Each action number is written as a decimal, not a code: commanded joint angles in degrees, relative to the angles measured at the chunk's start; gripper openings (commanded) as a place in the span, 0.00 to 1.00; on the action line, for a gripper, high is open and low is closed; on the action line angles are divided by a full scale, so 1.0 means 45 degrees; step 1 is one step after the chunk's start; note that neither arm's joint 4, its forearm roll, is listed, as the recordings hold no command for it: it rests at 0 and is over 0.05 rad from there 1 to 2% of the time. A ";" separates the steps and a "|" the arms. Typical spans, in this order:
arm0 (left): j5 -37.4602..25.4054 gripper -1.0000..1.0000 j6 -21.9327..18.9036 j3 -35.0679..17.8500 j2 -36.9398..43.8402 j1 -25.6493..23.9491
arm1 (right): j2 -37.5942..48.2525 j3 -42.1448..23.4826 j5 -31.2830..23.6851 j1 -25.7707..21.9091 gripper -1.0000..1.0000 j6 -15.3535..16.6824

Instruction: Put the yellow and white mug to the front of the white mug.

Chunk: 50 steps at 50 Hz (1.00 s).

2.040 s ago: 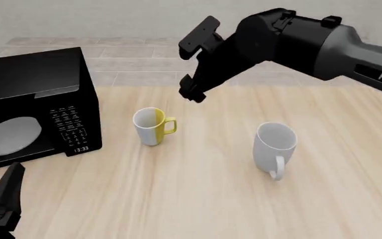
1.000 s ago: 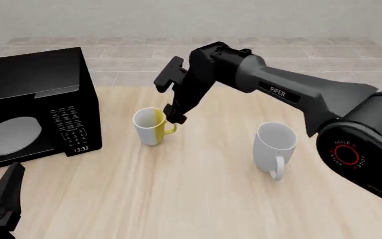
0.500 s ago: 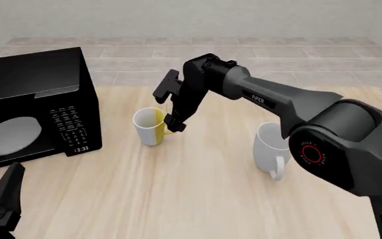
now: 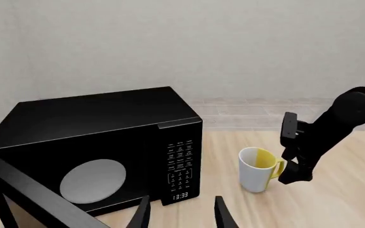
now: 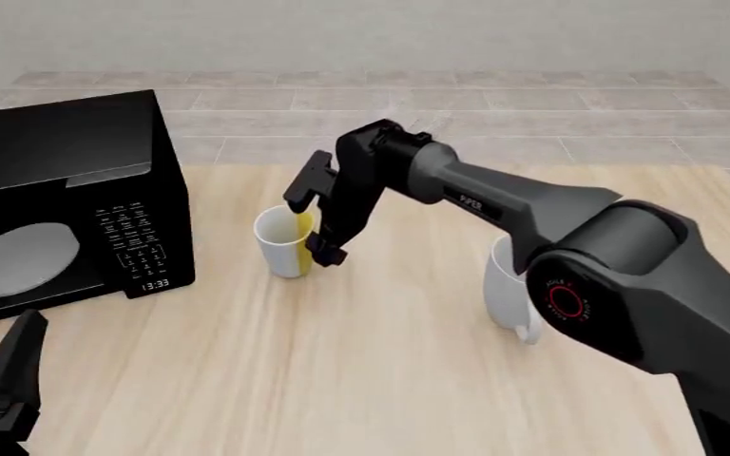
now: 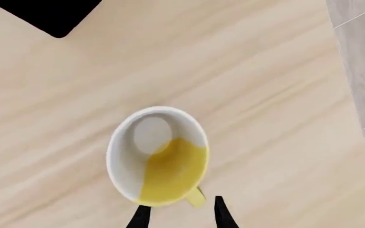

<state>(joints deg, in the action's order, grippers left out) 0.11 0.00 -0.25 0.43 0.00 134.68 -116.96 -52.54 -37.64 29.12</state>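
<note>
The yellow and white mug [image 5: 281,244] stands upright on the table just right of the microwave, its yellow handle turned to the right. My right gripper [image 5: 315,226] hangs open over that handle. In the right wrist view the handle [image 6: 195,196] lies between the two fingertips, with the mug [image 6: 157,168] seen from above. The white mug [image 5: 506,290] stands further right, partly hidden behind my right arm. My left gripper [image 4: 181,216] is open and holds nothing. It rests low at the near left corner [image 5: 4,378], far from both mugs.
A black microwave [image 5: 61,204] with its door open fills the left side of the table, close beside the small mug. The left wrist view shows the microwave [image 4: 100,152], the small mug [image 4: 256,169] and my right gripper [image 4: 292,153].
My right arm has swung left and down from above the table's middle. Its open gripper has come onto the small mug's handle. Both mugs and my left arm have stayed put.
</note>
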 commanded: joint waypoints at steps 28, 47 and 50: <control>0.0000 1.00 0.0000 0.0000 0.0000 0.0000 | -0.0043 0.0623 0.0307 0.0050 0.00 -0.0154; 0.0000 1.00 0.0000 0.0000 0.0000 0.0000 | -0.0847 0.1366 0.0566 0.0074 0.00 0.0053; 0.0000 1.00 0.0000 0.0000 0.0000 0.0000 | -0.1206 0.1726 0.0756 -0.0054 0.00 -0.0113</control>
<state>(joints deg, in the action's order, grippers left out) 0.11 0.00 -0.25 0.43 0.00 132.13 -112.38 -50.29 -37.11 29.12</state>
